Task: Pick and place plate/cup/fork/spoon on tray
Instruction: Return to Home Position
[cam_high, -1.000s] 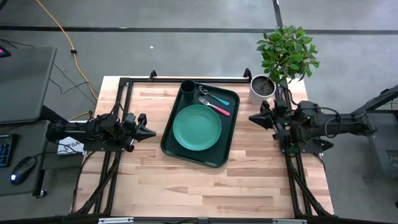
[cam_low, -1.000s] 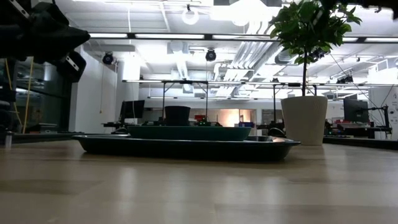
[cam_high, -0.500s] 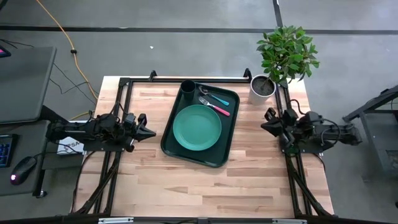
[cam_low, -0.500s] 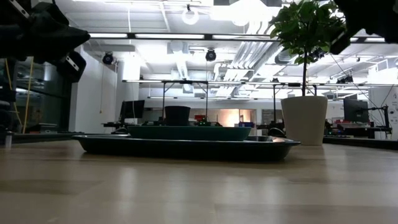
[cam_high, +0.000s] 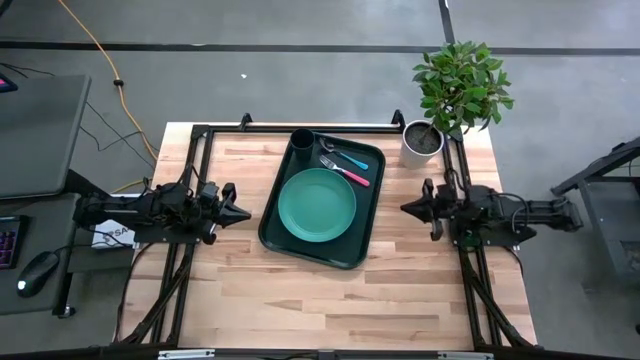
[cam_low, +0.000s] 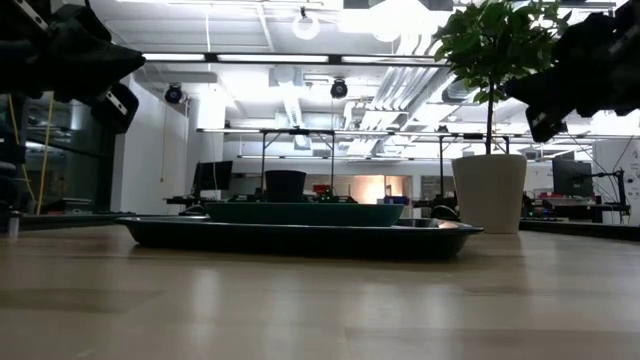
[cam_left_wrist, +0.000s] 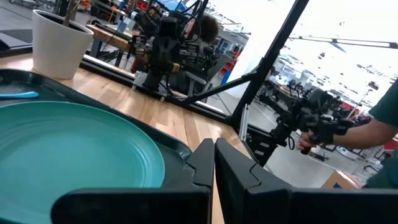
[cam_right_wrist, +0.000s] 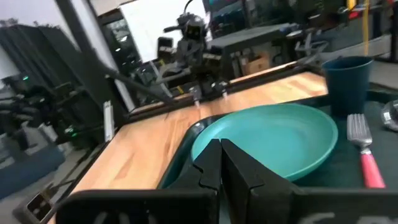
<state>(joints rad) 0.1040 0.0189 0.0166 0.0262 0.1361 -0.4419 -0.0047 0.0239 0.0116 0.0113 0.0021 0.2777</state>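
Pale wooden table carries the tray, its long axis running from far edge to near edge, slightly skewed. The plate lies flat in its near part. The cup stands upright in the far corner on the left arm's side. The spoon and the fork lie parallel and diagonal, metal ends toward the cup. The left gripper and the right gripper flank the tray and point at it, fingers pressed together, holding nothing.
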